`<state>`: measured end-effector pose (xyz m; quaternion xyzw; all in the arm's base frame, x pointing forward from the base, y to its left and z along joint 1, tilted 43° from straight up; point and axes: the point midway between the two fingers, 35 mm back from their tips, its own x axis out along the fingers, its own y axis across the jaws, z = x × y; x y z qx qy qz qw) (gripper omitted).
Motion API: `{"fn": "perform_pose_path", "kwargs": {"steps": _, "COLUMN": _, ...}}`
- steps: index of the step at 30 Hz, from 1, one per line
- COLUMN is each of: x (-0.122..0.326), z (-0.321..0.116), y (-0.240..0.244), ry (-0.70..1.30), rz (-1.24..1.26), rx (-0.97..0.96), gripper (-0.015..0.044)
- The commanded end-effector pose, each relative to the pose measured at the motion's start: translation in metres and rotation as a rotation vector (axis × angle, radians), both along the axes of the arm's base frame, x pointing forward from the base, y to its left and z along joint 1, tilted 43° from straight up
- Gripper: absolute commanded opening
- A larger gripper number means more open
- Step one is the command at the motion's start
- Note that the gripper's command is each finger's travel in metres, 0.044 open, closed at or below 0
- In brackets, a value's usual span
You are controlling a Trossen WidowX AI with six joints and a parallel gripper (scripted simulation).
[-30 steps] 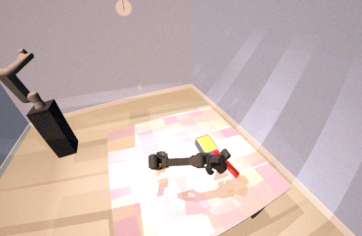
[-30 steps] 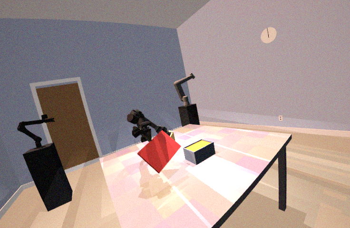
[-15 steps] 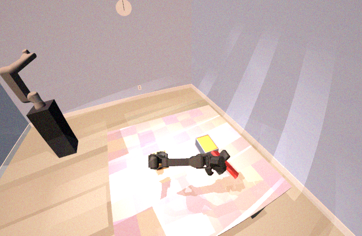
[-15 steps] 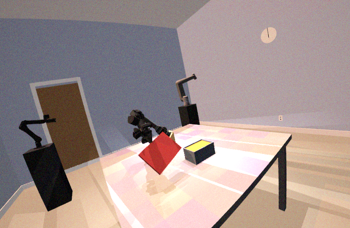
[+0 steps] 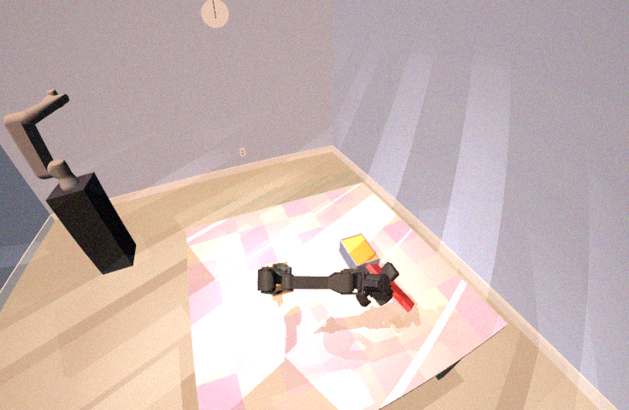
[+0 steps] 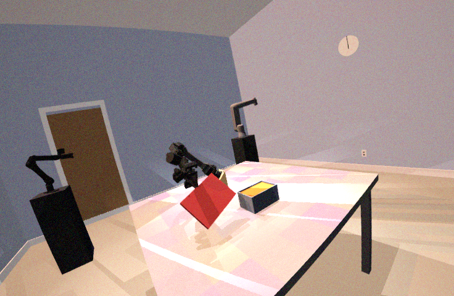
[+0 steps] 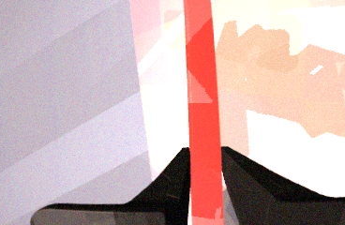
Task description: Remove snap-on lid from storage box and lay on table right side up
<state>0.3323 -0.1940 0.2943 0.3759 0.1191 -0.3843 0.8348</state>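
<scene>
The lid (image 5: 402, 295) (image 6: 208, 200) (image 7: 203, 127) is a flat red square plate. It is in the air above the table, steeply tilted with one corner lowest in the exterior view. My gripper (image 7: 204, 153) is shut on the lid, one dark finger on each side of it in the wrist view. In the exterior view the fingertips are hidden behind the lid. The storage box (image 5: 344, 254) (image 6: 266, 199) is dark blue-grey and stands upright and open on the table, with a yellow-orange inside. The lid is off the box, to its left in the exterior view.
The patterned table (image 5: 218, 394) (image 6: 314, 240) carries bright light patches and the arm's shadow. A pale yellow object (image 6: 223, 176) shows near the arm's base, partly hidden by the lid and arm. Two other arms (image 6: 41, 171) (image 6: 235, 115) stand on black pedestals away from the table.
</scene>
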Motion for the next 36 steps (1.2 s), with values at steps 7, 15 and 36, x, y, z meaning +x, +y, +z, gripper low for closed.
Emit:
{"fn": "perform_pose_path", "kwargs": {"steps": 7, "x": 0.0, "z": -0.006, "y": -0.004, "ry": -0.003, "rz": 0.009, "rx": 0.0, "gripper": 0.0}}
{"fn": "perform_pose_path", "kwargs": {"steps": 15, "x": -0.001, "z": -0.01, "y": -0.009, "ry": -0.003, "rz": 0.009, "rx": 0.0, "gripper": 0.0}}
{"fn": "perform_pose_path", "kwargs": {"steps": 36, "x": -0.003, "z": -0.022, "y": -0.02, "ry": -0.003, "rz": 0.009, "rx": -0.001, "gripper": 0.0}}
